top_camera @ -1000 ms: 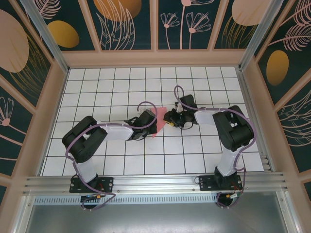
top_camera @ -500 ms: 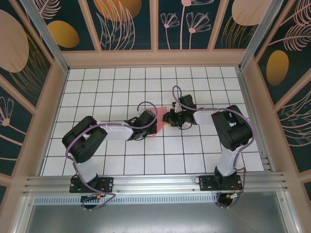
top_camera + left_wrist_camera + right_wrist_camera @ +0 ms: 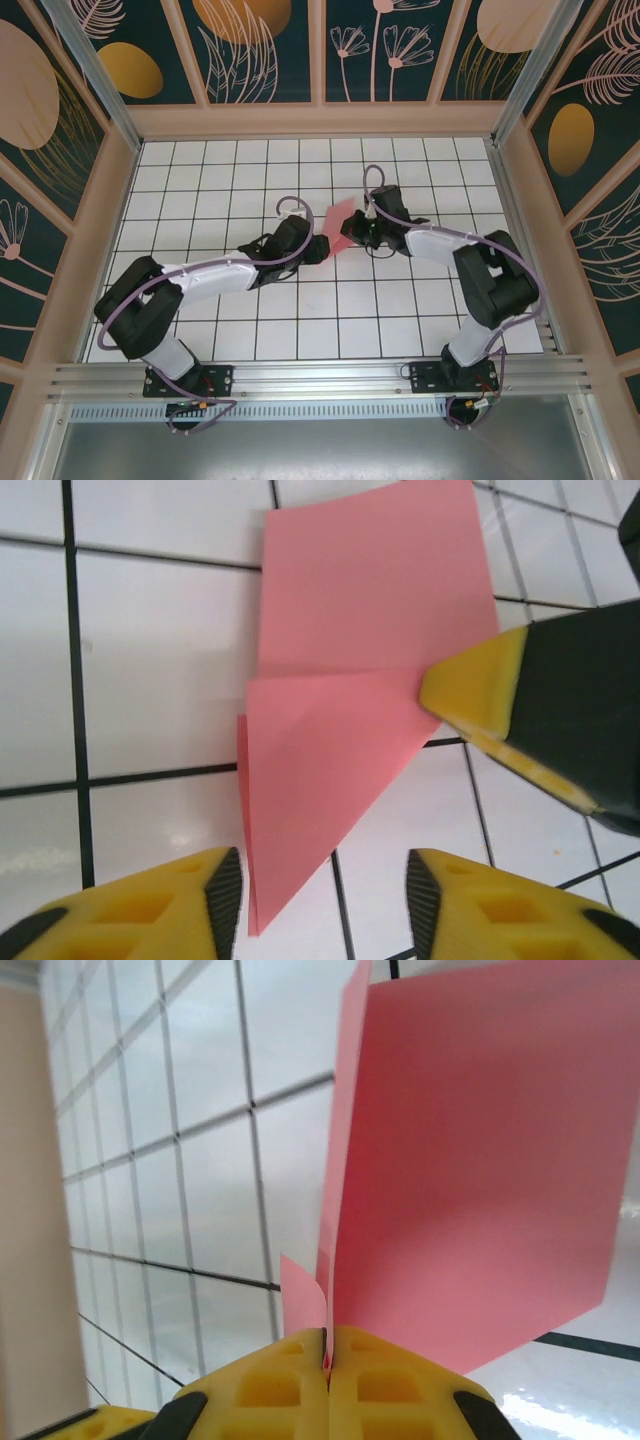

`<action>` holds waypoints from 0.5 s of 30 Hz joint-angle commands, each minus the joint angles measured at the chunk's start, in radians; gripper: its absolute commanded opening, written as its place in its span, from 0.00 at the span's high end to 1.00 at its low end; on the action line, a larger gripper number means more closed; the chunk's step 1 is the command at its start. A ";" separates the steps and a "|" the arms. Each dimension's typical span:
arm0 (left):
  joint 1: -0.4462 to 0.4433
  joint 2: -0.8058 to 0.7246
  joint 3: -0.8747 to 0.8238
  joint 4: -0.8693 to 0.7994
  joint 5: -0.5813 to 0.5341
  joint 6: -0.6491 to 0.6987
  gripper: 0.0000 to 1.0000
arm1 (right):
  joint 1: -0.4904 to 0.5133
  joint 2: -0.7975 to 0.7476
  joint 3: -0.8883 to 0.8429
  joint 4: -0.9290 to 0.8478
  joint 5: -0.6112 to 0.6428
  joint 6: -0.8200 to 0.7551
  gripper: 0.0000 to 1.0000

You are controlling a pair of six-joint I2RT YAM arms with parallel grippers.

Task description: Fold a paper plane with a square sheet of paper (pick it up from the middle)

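The thin, partly folded pink-red square sheet of paper (image 3: 355,670) sits over the middle of the white grid-tiled table (image 3: 200,190). The right gripper (image 3: 328,1360) has its yellow fingers pressed together on the sheet's edge. The left gripper (image 3: 325,905) is also at the table's middle, with its jaws spread.

- Wide bare tiles of the tabletop (image 3: 200,170) give open passage at the far left, the far right and along the near rows.
- The middle is crowded: the left gripper (image 3: 320,246) and right gripper (image 3: 351,229) stand close together, with the sheet of paper (image 3: 338,213) between them.
- Walls (image 3: 320,120) close three sides, and a rail (image 3: 320,375) bounds the near edge.
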 commanded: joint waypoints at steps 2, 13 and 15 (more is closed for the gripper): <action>0.001 -0.044 -0.033 0.071 0.013 0.113 0.44 | 0.018 -0.087 -0.033 -0.065 0.120 0.107 1.00; 0.001 -0.029 -0.154 0.375 0.137 0.445 0.42 | 0.060 -0.075 -0.012 -0.121 0.133 0.236 1.00; 0.001 -0.014 -0.171 0.421 0.158 0.493 0.42 | 0.060 -0.071 -0.012 -0.117 0.118 0.255 1.00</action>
